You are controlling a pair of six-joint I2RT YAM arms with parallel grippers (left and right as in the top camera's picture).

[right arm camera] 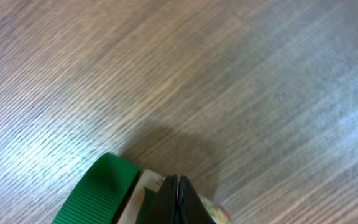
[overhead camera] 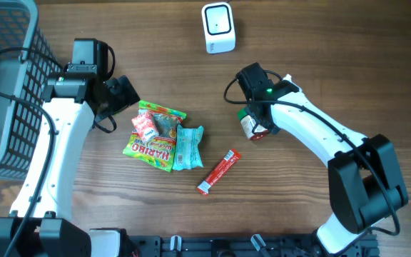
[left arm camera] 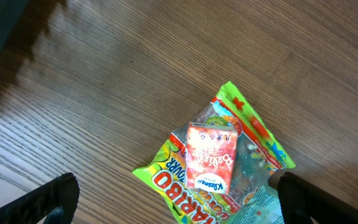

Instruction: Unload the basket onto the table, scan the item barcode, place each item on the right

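A white barcode scanner (overhead camera: 217, 27) stands at the back of the table. In the middle lies a pile: a green Haribo bag (overhead camera: 152, 148), a small pink packet (overhead camera: 146, 126) on top of it, and a teal packet (overhead camera: 188, 146). My left gripper (overhead camera: 123, 93) hangs open just left of the pile. In the left wrist view its fingers straddle the Haribo bag (left arm camera: 166, 180) and the pink packet (left arm camera: 211, 155). My right gripper (right arm camera: 178, 199) is shut, its fingertips pressed together right against a green-lidded jar (right arm camera: 98, 193) lying on the table (overhead camera: 250, 127).
A red stick packet (overhead camera: 218, 171) lies near the front centre. A grey wire basket (overhead camera: 6, 86) fills the left edge, beside the left arm. Bare wooden table (overhead camera: 320, 57) shows at the back right.
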